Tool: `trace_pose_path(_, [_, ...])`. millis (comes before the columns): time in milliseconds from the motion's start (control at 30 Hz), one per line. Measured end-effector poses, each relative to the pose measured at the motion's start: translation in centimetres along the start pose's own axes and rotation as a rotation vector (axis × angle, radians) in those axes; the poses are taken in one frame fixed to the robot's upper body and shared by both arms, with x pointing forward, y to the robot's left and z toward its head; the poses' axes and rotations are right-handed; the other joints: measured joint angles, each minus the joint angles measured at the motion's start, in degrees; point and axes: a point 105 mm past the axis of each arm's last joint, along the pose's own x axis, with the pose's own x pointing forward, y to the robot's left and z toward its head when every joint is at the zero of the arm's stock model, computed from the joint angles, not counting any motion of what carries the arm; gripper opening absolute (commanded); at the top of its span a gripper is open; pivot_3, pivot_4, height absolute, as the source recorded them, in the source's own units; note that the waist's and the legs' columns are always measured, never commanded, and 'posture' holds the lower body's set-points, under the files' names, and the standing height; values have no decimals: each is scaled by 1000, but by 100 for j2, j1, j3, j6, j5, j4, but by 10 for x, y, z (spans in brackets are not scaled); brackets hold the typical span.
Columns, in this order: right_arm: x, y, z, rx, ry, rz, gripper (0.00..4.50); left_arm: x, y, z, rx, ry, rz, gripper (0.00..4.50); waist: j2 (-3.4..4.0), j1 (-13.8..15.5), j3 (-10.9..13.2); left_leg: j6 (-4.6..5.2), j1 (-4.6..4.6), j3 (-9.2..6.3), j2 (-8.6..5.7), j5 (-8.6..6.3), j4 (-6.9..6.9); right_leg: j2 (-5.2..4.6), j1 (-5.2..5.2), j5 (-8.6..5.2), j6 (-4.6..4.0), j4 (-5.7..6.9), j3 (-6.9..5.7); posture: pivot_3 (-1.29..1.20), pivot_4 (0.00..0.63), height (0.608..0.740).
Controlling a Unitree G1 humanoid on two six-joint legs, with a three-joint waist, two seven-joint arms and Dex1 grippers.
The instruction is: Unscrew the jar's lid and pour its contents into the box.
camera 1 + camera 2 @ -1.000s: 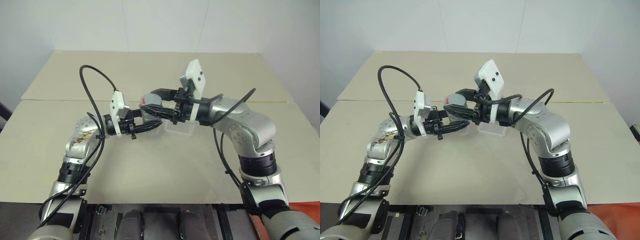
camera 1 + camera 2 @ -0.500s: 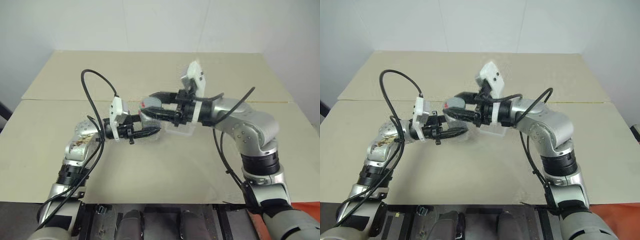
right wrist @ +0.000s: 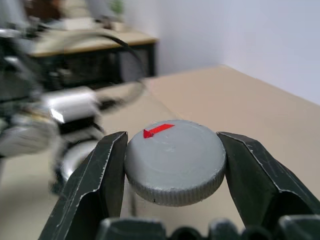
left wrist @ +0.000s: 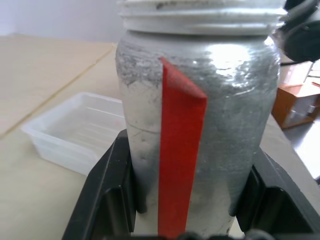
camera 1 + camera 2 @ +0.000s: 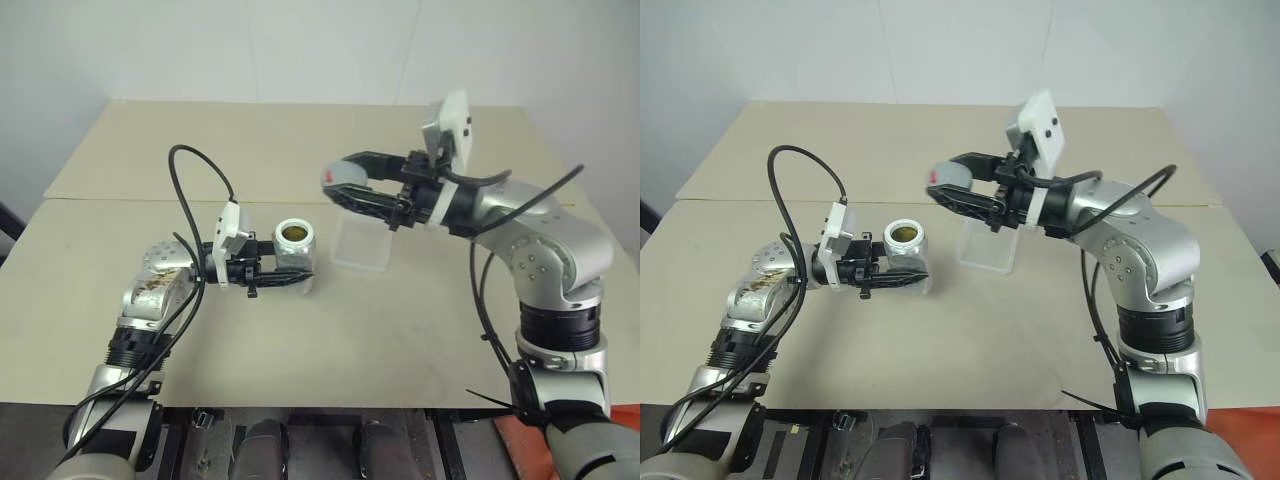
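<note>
The left gripper clamps the open jar upright; the right gripper holds the lid above the box. Tipping too early, left of the box, could spill the contents onto the table.

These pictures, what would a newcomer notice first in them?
First, the lid held up in the air by the right gripper, above the clear box on the table. Next, the open jar, gripped upright by the left gripper to the box's left, with brownish contents visible inside.
</note>
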Motion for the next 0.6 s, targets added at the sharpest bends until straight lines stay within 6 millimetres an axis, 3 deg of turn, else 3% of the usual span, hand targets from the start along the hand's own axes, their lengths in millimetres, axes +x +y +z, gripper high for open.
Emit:
trace_pose_path(233, [-47,-58,-60,66,134,-450,2782,-8,11,12,38,-29,104,2072,0,-1,0,0,0,1,0,0,-2,-1,-2,0,0,0,4,0,150,740])
trace_pose_path(433, [-63,-78,-106,119,273,-665,2782,-7,19,17,53,-36,158,2072,0,-27,0,-1,5,4,0,2,-2,2,-2,0,0,4,9,0,150,740])
trace_pose_path(600, [-81,-94,-166,193,460,-850,2782,-5,28,21,68,-39,211,2072,0,-19,0,-1,2,20,-3,2,-3,-1,-2,0,0,0,9,0,150,740])
